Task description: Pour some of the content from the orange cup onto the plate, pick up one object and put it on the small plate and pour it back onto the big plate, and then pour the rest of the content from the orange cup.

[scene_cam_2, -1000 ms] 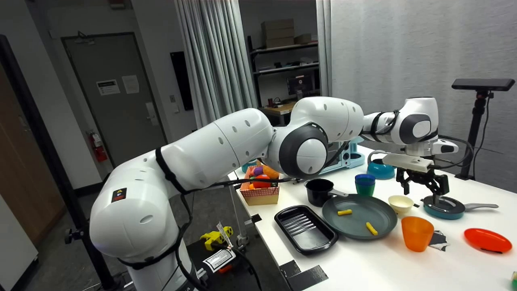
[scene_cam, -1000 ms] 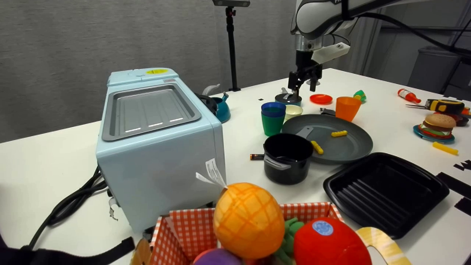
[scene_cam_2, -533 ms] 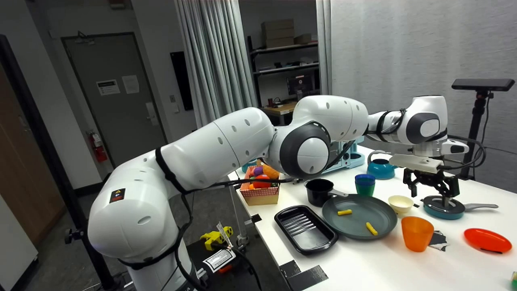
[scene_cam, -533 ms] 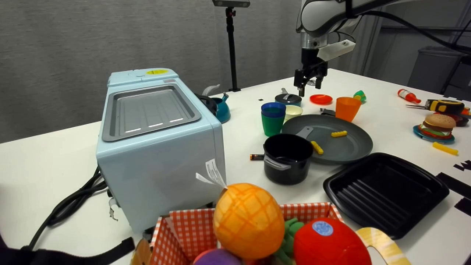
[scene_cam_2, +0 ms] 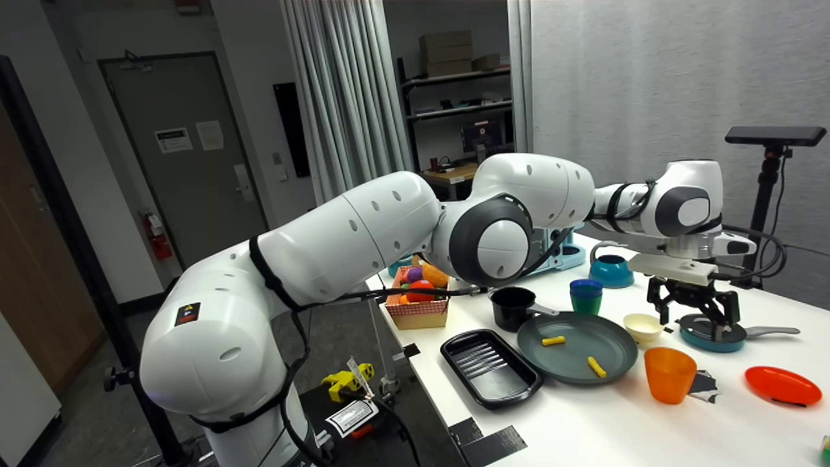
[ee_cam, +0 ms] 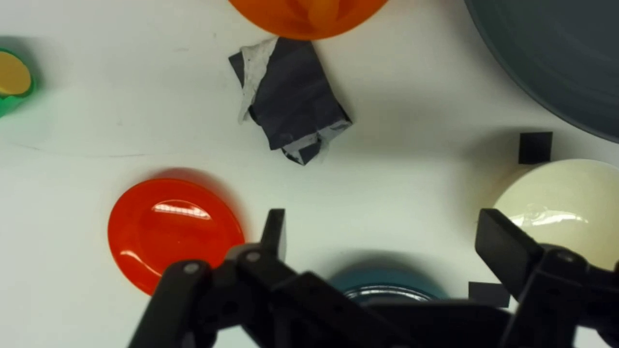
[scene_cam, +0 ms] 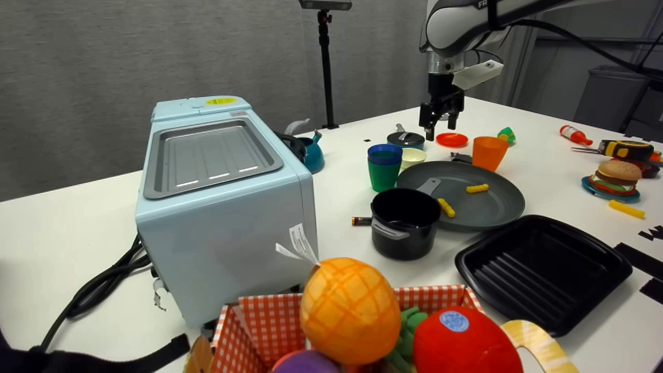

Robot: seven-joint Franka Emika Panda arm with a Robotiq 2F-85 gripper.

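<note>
My gripper (ee_cam: 382, 215) is spread wide, holding nothing, above the table between the red saucer and the small plate (ee_cam: 566, 208). In the wrist view one finger overlaps that pale dish's edge; touching cannot be told. The orange cup (scene_cam_2: 670, 376) stands upright, away from the jaws; only its lower edge enters the wrist view at the top, where a paler patch shows through. On the big plate (scene_cam: 497, 207), dark grey, lie two yellow sticks of the content (scene_cam: 477, 188). The small plate (scene_cam_2: 643, 326) sits beside the big plate's rim and looks bare.
A lidded teal pan (scene_cam_2: 713, 334) lies under the gripper, a red saucer (ee_cam: 174, 232) to one side. Stacked blue and green cups (scene_cam: 384, 168), a black pot (scene_cam: 406, 228) and a ridged black tray (scene_cam: 544, 269) surround the big plate. Another yellow stick (scene_cam: 627, 208) lies near a toy burger.
In both exterior views the gripper has shifted to the right, dipping a little in the last half second. It stays wide open. Cup, plates and sticks have not moved.
</note>
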